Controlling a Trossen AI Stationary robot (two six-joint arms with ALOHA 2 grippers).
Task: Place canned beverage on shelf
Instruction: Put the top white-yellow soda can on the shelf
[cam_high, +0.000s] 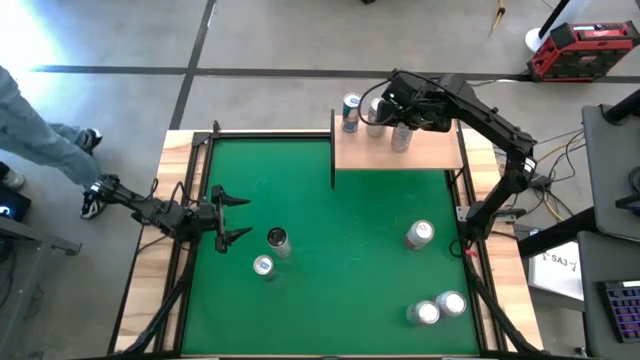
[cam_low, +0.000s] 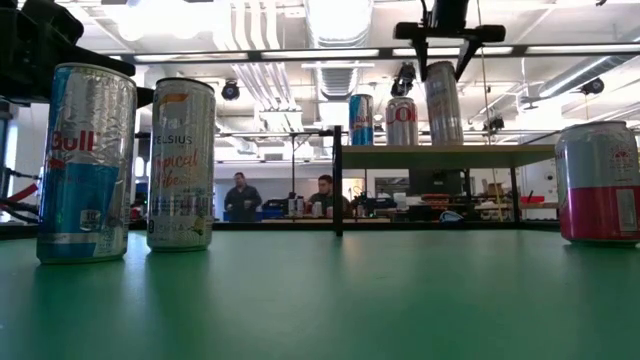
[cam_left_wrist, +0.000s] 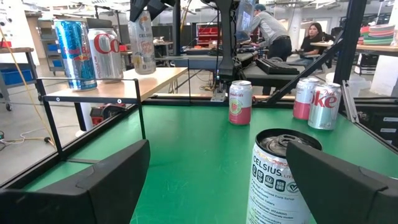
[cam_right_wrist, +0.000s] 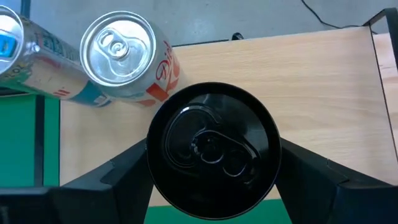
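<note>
Up on the shelf (cam_high: 430, 152), the right gripper (cam_right_wrist: 211, 163) pinches a slim silver can (cam_low: 443, 103) by its sides, standing upright on the board beside a Diet Coke can (cam_low: 401, 121) and a blue-and-silver Red Bull can (cam_low: 360, 119). From the right wrist view we look straight down on its dark lid, a finger (cam_right_wrist: 121, 171) pressed to each flank. Meanwhile the left gripper (cam_high: 236, 218) waits over the green felt, fingers spread wide, facing a Celsius can (cam_left_wrist: 280, 177). Low view reads "Red Bull" (cam_low: 85, 163) and "Celsius Tropical" (cam_low: 180, 165) up close, and a pink-banded can (cam_low: 598, 182) at right.
</note>
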